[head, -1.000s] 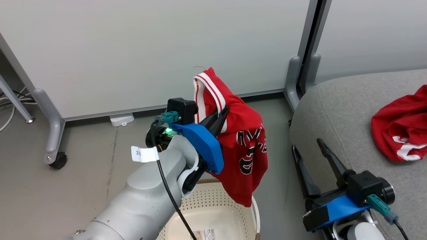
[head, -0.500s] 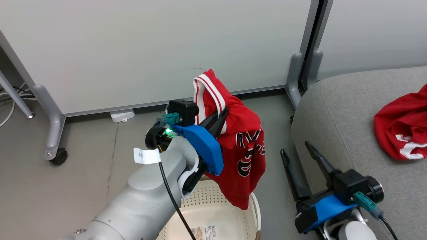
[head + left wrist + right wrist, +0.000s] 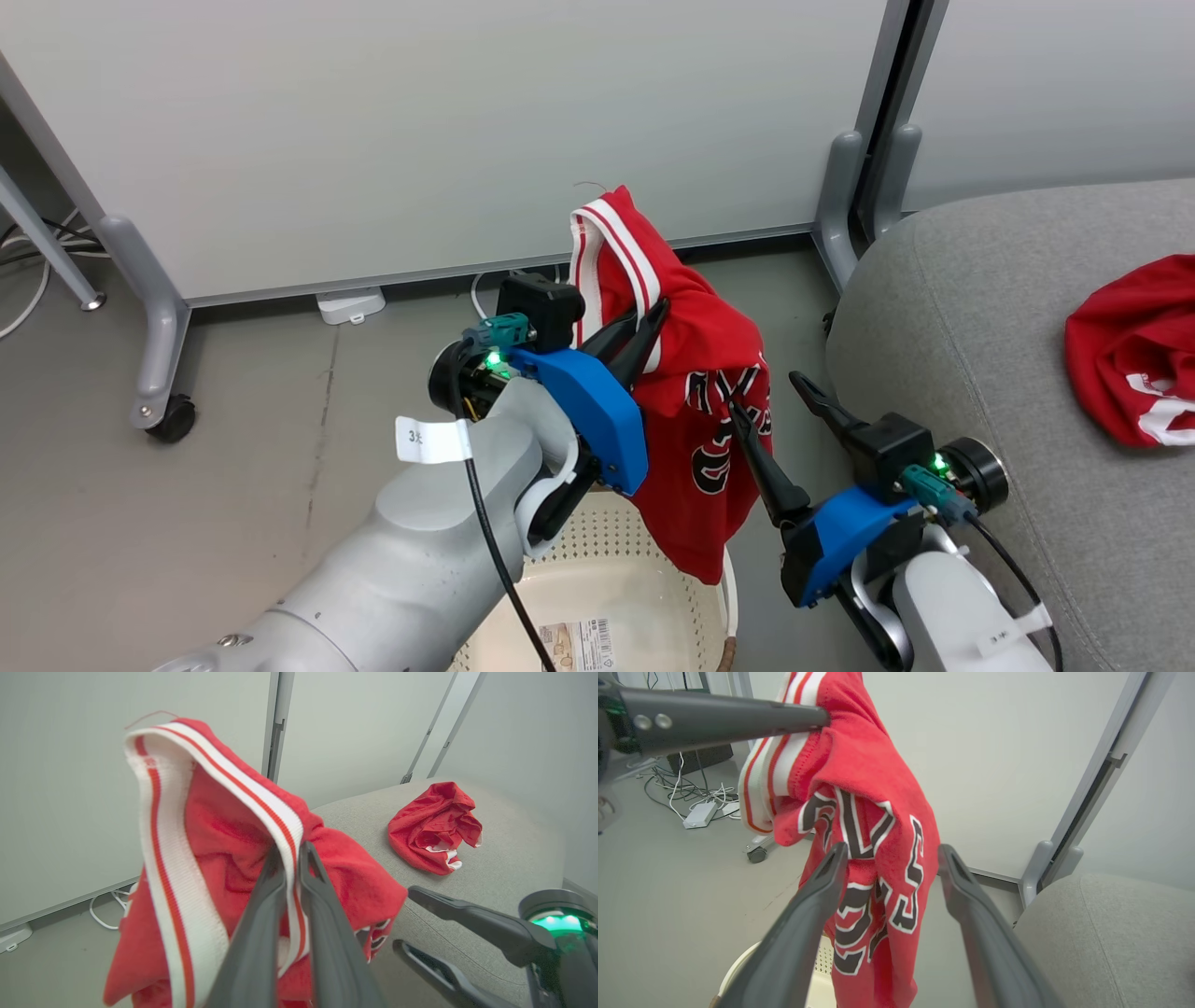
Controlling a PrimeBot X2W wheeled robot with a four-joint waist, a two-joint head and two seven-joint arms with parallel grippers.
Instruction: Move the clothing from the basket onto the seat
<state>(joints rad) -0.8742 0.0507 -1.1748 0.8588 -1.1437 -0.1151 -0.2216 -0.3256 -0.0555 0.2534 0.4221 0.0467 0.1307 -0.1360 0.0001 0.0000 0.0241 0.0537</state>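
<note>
A red garment [image 3: 709,392] with white stripe trim and black-and-white lettering hangs above the cream perforated basket [image 3: 597,569]. My left gripper [image 3: 653,313] is shut on its striped edge [image 3: 210,826]. My right gripper [image 3: 767,392] stands open just right of the hanging cloth; in the right wrist view its fingers flank the lettered part [image 3: 873,788], touching or not I cannot tell. A second red garment [image 3: 1134,355] lies crumpled on the grey seat [image 3: 943,308]. The basket's inside shows a barcode label and no clothing.
Pale partition panels on grey wheeled feet [image 3: 159,401] stand behind the basket. A white power adapter [image 3: 350,305] and cables lie on the grey floor at the panel's base. The seat's rounded edge [image 3: 1101,933] is close to my right arm.
My right gripper has swung left and down, from beside the seat to the hanging garment. The left gripper keeps its hold; the camera has shifted slightly.
</note>
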